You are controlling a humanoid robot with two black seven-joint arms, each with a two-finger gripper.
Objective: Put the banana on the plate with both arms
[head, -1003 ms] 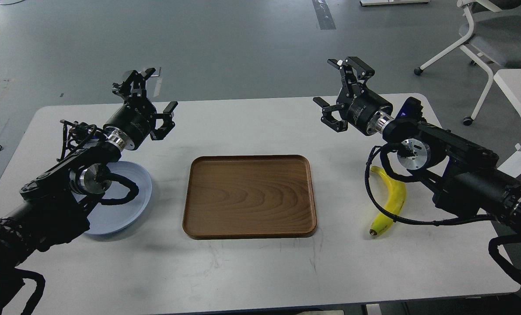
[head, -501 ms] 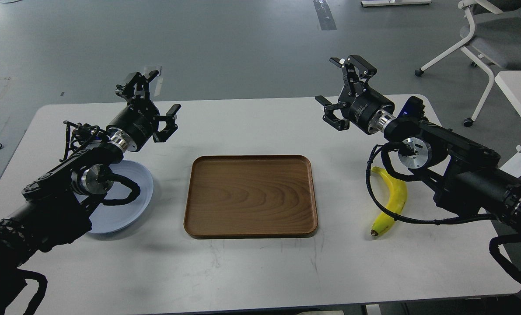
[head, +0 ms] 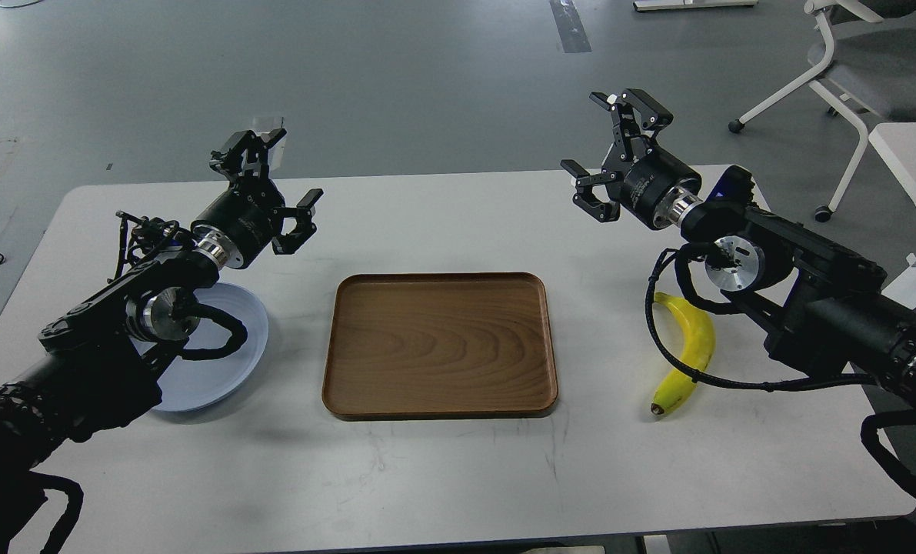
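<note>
While the right arm has drifted slightly up and back over the last second, nothing is grasped: the left tool (head: 277,181) and right tool (head: 610,142) gape wide and empty. The banana (head: 687,355) lies on the counter (head: 442,477) under the right arm, well apart from the plate (head: 231,369). The pick looks not yet begun.

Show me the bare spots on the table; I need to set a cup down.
Free: the near strip of the table in front of the tray, and the far strip behind it, between the left gripper and right gripper. Crowded: the plate under the left arm, and the banana under the right arm's cable.
</note>
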